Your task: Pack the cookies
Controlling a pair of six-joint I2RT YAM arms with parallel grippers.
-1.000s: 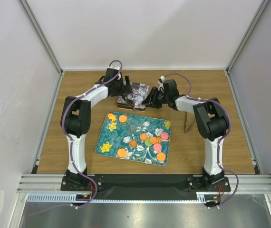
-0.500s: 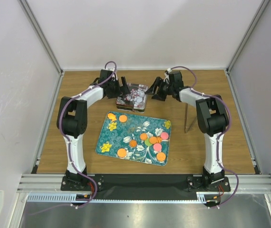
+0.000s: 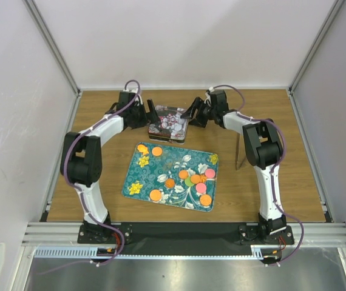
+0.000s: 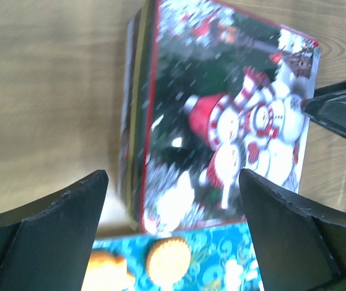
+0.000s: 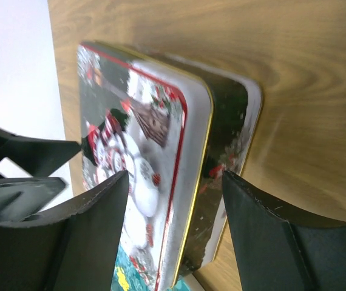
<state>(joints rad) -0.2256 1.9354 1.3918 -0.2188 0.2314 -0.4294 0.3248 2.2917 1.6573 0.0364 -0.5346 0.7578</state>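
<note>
Several cookies, mostly orange (image 3: 155, 194) with pink (image 3: 210, 173) and green (image 3: 188, 181), lie on a teal flowered tray (image 3: 161, 167). Behind the tray stands a tin (image 3: 168, 123) with a snowman lid (image 4: 221, 121); in the right wrist view the lid (image 5: 136, 151) sits askew on the dark base (image 5: 227, 145). My left gripper (image 3: 151, 114) is open at the tin's left side, apart from it. My right gripper (image 3: 193, 115) is open at its right side. Two orange cookies (image 4: 168, 257) show on the tray between the left gripper's fingers (image 4: 57, 236).
A thin brown rod (image 3: 238, 154) stands on the wooden table (image 3: 282, 182) right of the tray. Metal frame posts and white walls close in the table on the left, right and back.
The left gripper has drawn back outward, and the right has moved toward the back beside the tin, which they flanked closely a second ago. The tin stays where it was.
</note>
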